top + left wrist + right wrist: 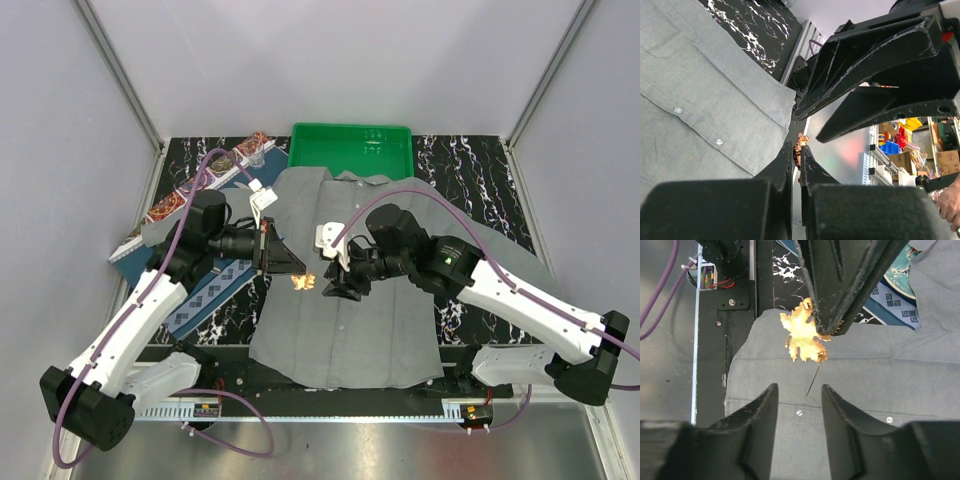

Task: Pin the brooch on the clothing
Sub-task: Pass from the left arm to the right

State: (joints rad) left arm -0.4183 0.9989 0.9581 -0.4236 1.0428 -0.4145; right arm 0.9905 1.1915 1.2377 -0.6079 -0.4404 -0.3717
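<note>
The brooch [304, 282] is a small orange-gold, leaf-like ornament held just above the grey clothing [350, 330]. My left gripper [297, 268] is shut on it, and the brooch [801, 142] peeks out between the tips of the left gripper [797, 150]. In the right wrist view the brooch [802, 332] hangs under the left fingers [840, 290], its thin pin pointing down toward the right gripper [799, 390]. That right gripper [340, 290] stands open just right of the brooch, nothing between its fingers. The clothing [865, 385] lies flat below, small buttons showing.
A green tray [350, 150] stands at the back behind the collar. A dark blue patterned placemat [215, 290] and a round patterned plate [170, 205] lie left of the shirt. The black marbled tabletop [470, 170] shows around it.
</note>
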